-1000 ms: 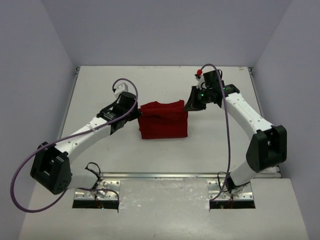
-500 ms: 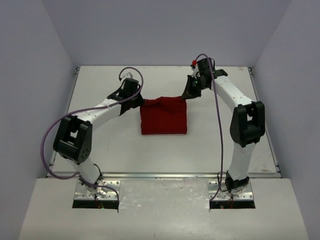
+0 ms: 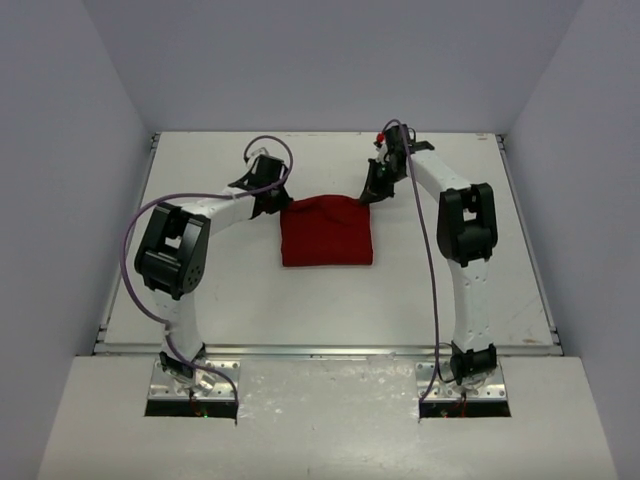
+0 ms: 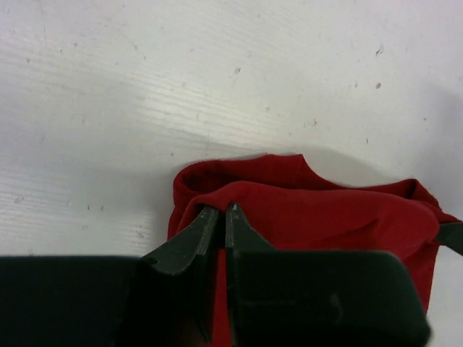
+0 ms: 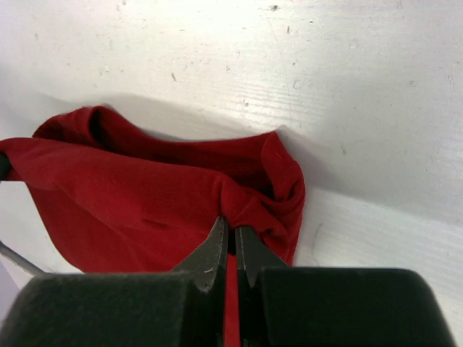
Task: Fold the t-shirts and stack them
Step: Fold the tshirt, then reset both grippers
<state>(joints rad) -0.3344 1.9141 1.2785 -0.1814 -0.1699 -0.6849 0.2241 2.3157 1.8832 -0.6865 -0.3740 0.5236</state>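
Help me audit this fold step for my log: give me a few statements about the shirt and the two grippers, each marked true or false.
1. The red t-shirt lies folded into a compact rectangle on the table. True.
2. The left gripper is open and clear of the cloth. False: it is shut on the shirt's far left corner.
3. The right gripper pinches the shirt's far right corner. True.
4. A second shirt is stacked beside the red one. False: only one garment is in view.
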